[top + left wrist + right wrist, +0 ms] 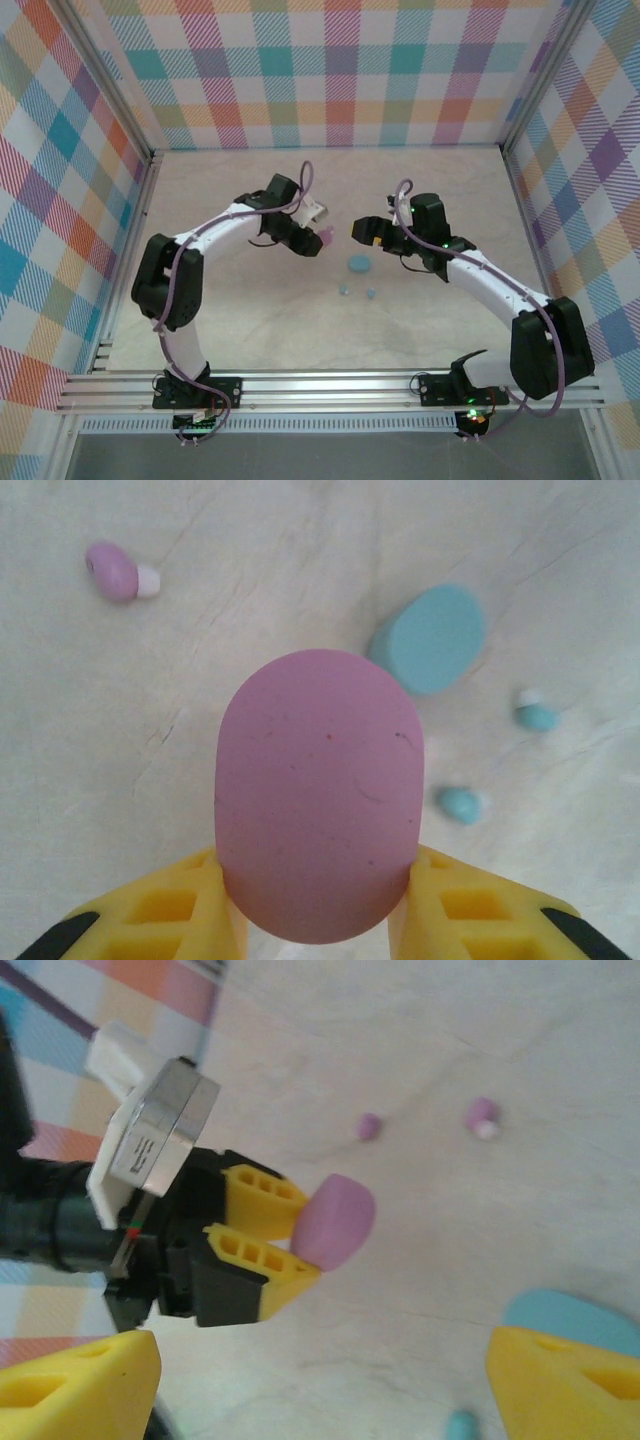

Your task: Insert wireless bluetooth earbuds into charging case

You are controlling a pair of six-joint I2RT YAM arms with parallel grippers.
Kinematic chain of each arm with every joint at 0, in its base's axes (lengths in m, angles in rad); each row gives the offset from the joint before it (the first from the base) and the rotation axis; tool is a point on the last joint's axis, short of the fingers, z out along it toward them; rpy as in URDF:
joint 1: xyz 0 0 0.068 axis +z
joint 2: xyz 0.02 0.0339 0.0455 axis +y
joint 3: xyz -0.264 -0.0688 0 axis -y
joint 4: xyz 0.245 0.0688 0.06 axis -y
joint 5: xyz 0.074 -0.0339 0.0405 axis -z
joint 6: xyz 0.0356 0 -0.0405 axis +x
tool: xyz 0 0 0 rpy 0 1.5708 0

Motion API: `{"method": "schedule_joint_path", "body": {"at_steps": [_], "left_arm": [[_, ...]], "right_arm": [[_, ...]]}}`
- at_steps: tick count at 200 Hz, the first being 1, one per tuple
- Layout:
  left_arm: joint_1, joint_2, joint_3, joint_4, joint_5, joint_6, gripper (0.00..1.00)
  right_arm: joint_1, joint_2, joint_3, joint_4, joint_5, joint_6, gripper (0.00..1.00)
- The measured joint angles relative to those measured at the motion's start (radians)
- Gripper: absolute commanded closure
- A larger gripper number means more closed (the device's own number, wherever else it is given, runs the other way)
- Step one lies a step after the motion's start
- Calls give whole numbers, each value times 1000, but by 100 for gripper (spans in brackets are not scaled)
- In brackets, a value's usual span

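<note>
Pink case [318, 800]: clamped between left gripper [322, 238] jaws. Right gripper [362, 232]: jaws apart, near blue case [430, 640]. Blue earbuds [538, 715]: loose on table [250, 320], just near of blue case. Pink earbuds [482, 1117]: loose, bare table around.

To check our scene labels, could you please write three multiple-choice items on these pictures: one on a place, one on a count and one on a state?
1. Where is the light blue oval plastic case? A on the table; B held in a gripper; C leaning on the back wall.
2. How many small light blue rounded earbuds lie near it in the left wrist view? A one; B two; C four.
3. What is the left gripper doing? A standing open, empty; B shut on the pink oval plastic case; C shut on an earbud.
Answers: 1 A, it lies flat on the tabletop; 2 B, a second earbud lies nearby; 3 B, its yellow fingers press the case's two sides.
</note>
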Motion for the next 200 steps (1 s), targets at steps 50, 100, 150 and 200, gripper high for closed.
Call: {"method": "schedule_joint_path", "body": {"at_steps": [50,100,150,200], "left_arm": [[48,-102,2,1,234,-102,66],[52,-159,23,25,397,-224,66],[57,-161,66,52,512,-317,67],[66,-161,81,38,567,-344,67]], "right_arm": [[0,73,-15,253,-174,123,23],[2,196,-39,587,-279,312,36],[29,196,-50,804,-322,405,40],[47,185,-50,856,-319,422,63]]}}
